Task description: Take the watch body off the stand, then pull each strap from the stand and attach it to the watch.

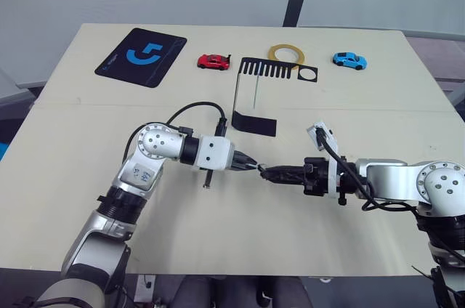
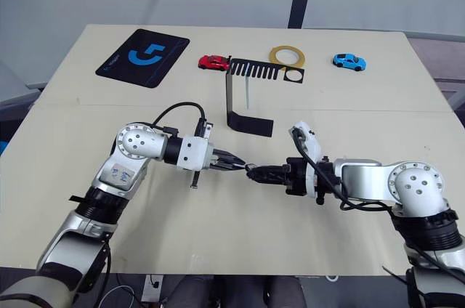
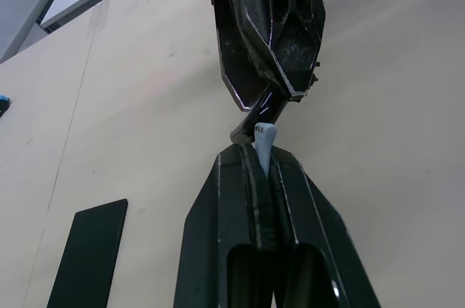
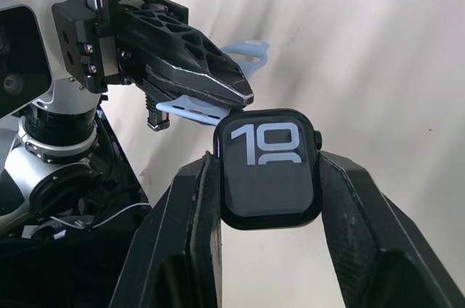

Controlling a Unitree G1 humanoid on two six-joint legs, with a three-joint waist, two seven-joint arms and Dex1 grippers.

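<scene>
The right gripper (image 4: 269,177) is clamped on the small black rounded-square watch body (image 4: 267,168), whose dark screen shows white digits. The left gripper (image 3: 260,159) is closed on a narrow pale grey-blue flexible strap (image 3: 264,142), whose end meets the edge of the watch body. Both grippers meet tip to tip above the middle of the beige table (image 1: 218,235). The thin black bent sheet-metal stand (image 1: 256,97) sits just behind them, with a second pale strap (image 1: 256,94) hanging from its slotted top plate.
</scene>
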